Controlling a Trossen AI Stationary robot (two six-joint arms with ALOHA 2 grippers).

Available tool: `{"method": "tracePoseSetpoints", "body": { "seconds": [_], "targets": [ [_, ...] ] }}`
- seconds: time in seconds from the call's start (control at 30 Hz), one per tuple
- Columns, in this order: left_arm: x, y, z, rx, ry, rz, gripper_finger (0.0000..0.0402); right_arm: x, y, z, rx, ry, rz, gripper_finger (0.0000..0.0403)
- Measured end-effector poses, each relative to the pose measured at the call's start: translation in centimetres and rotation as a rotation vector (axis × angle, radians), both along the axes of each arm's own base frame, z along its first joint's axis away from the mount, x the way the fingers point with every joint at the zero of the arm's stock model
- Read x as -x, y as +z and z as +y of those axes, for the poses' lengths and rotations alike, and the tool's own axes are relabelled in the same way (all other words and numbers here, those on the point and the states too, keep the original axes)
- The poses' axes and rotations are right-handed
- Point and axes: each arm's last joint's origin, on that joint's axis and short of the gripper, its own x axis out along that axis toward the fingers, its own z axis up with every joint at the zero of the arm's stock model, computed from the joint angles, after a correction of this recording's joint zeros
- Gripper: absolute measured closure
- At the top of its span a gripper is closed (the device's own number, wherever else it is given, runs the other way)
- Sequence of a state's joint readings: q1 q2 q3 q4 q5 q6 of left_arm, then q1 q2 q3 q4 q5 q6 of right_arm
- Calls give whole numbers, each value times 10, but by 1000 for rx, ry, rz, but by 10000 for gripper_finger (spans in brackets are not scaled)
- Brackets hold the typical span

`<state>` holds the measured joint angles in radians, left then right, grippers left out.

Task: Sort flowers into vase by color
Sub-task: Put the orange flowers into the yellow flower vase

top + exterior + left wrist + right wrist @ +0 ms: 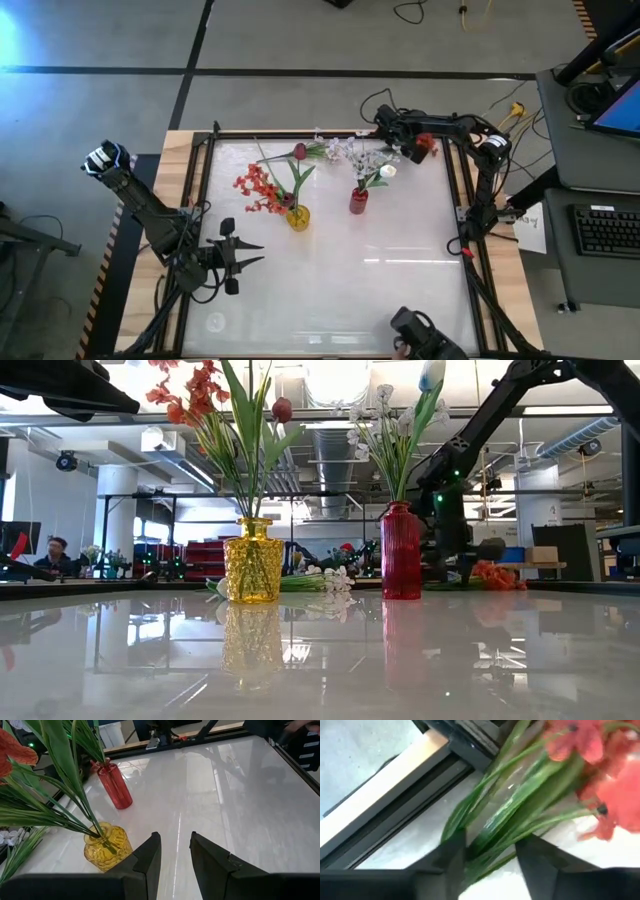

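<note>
The right gripper (392,124) reaches to the far edge of the surface (400,290), and in its wrist view green stems of a red-orange spray (600,765) lie between its fingers (451,857), which are still closing on them; the blossoms are cut off at that picture's edge. The left gripper (250,253) hovers mostly closed at the near left, holding nothing, its fingers just short of the yellow vase (298,217). That vase holds red-orange blossoms (258,188), a dark red tulip (282,409) and long green leaves, their tops cut off in the low view; the red vase (358,201) stands near it to the right with a white tulip bud (388,171) and white small blossoms (384,396). More white sprays (345,150) lie loose by the far edge, beyond the vases; from table height only a few of their blossoms (330,578) show behind the vases, and another red-orange clump (497,575) lies partly hidden beyond the red vase.
</note>
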<state>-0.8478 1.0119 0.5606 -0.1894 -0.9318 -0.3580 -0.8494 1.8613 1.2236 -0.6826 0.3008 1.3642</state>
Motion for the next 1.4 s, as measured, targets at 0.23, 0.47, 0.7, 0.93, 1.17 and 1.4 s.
{"method": "tracePoseSetpoints", "body": {
  "seconds": [0.23, 0.47, 0.7, 0.93, 1.17, 1.4],
  "targets": [
    [0, -1, 0, 12, 7, 3, 311, 1, -1, 2, -19, 58, 46, 381],
    [0, -1, 0, 26, 13, 0, 311, 4, 11, 6, -34, 150, 65, 384],
    [0, -1, 0, 46, 20, -4, 311, 11, 58, 13, 52, 269, 10, 385],
    [0, 0, 0, 84, 34, -13, 311, 30, 111, 35, 133, 336, -11, 385],
    [0, 0, 0, 118, 47, -19, 311, 49, 169, 68, 341, 452, -7, 385],
    [-2, 4, -2, 197, 55, -67, 311, 63, 206, 104, 515, 612, 76, 385]
  ]
}}
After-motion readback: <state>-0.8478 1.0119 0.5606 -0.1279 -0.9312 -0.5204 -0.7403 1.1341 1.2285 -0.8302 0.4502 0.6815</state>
